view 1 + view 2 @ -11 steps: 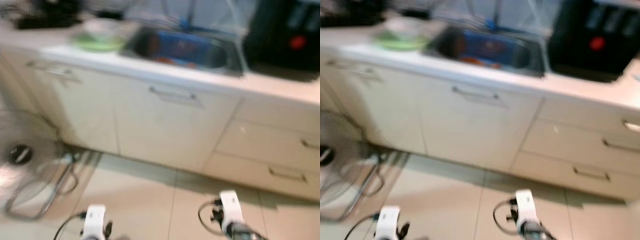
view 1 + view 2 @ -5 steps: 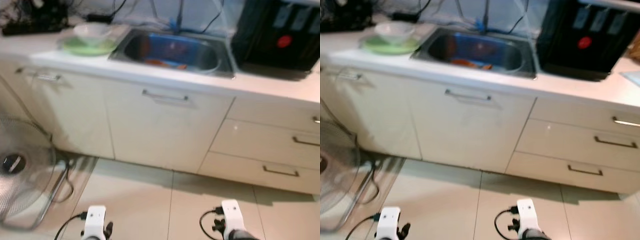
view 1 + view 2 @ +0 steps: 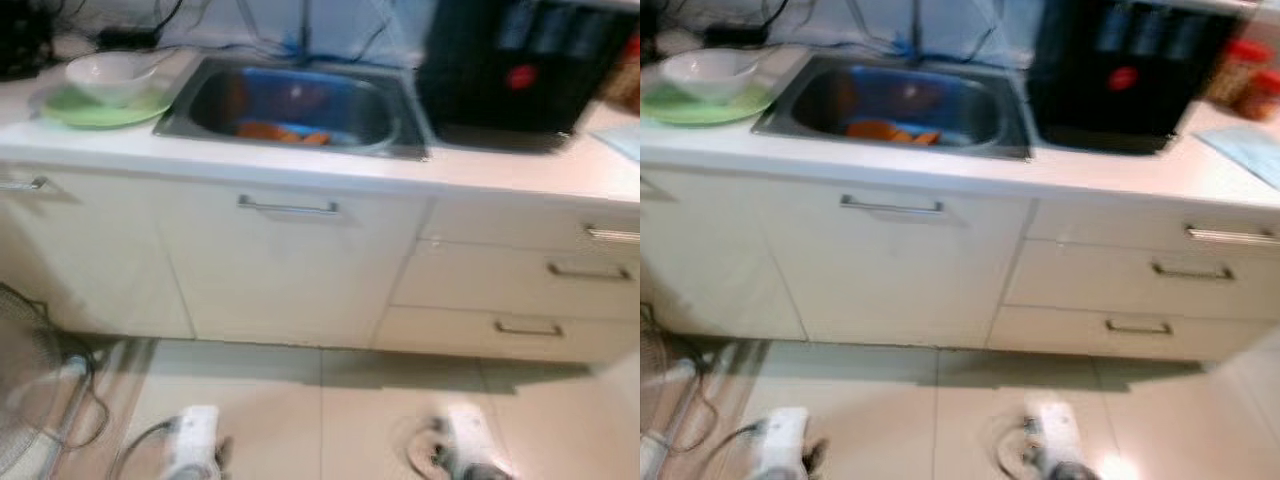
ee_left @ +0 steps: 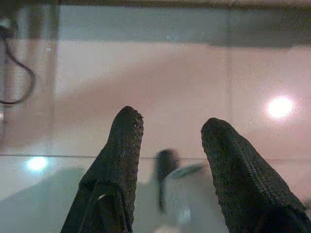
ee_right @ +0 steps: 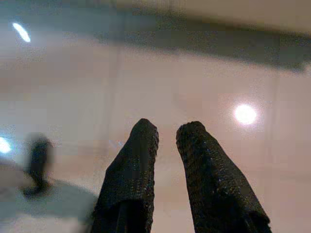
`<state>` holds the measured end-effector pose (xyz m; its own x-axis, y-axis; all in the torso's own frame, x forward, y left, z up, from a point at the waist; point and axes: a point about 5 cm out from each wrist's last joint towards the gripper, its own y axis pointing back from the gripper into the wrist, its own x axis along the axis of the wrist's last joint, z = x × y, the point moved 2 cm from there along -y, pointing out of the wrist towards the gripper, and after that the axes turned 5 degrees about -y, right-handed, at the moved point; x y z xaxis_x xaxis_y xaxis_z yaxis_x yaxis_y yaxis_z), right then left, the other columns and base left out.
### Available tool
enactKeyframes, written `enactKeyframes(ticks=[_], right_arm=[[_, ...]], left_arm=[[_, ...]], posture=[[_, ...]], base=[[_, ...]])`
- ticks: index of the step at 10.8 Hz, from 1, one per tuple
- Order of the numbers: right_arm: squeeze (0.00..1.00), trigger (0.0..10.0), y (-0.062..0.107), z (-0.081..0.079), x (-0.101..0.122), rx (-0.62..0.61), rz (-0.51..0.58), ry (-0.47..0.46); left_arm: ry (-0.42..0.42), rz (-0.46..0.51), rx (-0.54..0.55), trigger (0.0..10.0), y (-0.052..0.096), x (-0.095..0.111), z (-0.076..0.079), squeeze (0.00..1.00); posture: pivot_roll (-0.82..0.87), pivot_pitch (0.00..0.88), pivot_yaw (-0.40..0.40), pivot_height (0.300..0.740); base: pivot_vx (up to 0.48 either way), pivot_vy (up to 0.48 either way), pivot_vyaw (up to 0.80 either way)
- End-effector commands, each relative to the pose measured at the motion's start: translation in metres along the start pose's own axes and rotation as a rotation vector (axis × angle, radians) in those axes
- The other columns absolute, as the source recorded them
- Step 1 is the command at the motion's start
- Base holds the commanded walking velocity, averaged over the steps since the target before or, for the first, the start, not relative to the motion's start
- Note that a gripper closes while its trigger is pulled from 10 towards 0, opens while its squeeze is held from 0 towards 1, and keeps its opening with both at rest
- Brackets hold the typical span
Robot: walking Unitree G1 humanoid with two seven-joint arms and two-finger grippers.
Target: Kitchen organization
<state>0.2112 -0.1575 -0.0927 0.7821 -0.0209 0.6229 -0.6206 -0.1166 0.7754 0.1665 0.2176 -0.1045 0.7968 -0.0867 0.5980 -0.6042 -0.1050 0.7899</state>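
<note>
Both arms hang low over the tiled floor (image 4: 146, 73); our left gripper (image 4: 167, 131) has its 2 fingers spread apart and empty, our right gripper (image 5: 167, 133) has its fingers almost together, holding nothing. Well ahead of and above both grippers we see the sink (image 3: 190, 105), with a white bowl (image 3: 108, 77) on a green plate (image 3: 60, 112) beside it

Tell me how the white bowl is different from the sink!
The white bowl is white and sits up on a green plate; the sink is grey metal, sunk into the countertop. The bowl is much smaller than the sink. The sink holds something orange. Both are open-topped hollows.
</note>
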Motion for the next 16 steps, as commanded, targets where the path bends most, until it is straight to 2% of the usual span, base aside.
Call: enactKeyframes(ticks=[1, 16], right_arm=[[0.00, 10.0, 0.0059, 0.0203, -0.0125, -0.054, -0.036, -0.005], [0.00, 10.0, 0.0059, 0.0209, -0.0126, -0.056, -0.043, -0.003]], left_arm=[[-0.004, 0.040, -0.025, 10.0, -0.0034, 0.0133, 0.0116, 0.00], [0.003, 0.040, -0.023, 10.0, -0.0042, 0.0152, 0.0127, 0.00]], posture=[[0.22, 0.034, -0.079, 0.725], [0.22, 0.062, -0.078, 0.725]], base=[[0.379, 0.000, 0.00], [0.375, 0.000, 0.00]])
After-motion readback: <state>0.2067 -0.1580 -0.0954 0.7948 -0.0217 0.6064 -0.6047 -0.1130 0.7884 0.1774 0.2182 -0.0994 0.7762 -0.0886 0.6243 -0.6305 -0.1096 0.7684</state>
